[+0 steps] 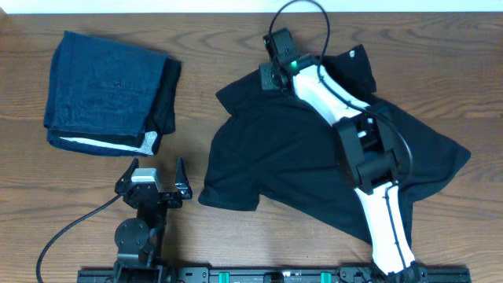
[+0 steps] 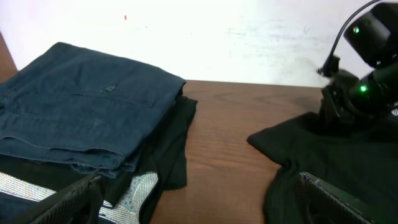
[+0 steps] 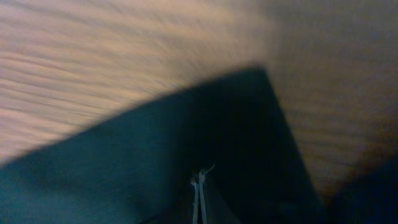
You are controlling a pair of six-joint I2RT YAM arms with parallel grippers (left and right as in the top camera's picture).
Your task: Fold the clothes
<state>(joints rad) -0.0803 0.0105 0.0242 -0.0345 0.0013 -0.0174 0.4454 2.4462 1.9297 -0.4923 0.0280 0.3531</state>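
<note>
The black shirt (image 1: 275,161) lies rumpled and unfolded across the centre-right of the overhead frame, so the fold looks to be at its first grab. The right gripper (image 1: 272,76) sits at the shirt's upper-left edge, fingers pressed together, apparently with a pinch of cloth between them. The left gripper (image 1: 156,171) rests at lower left over the bare table (image 1: 236,47), fingers spread wide and holding nothing. Next, I judge, the pinched edge needs lifting and carrying over the shirt's body — or pulling flat first — without the thin fabric slipping out. The right wrist view is smeared, so how much cloth is caught is unclear. The right arm hides the shirt's middle, and I cannot tell which part of the garment is gripped.
</note>
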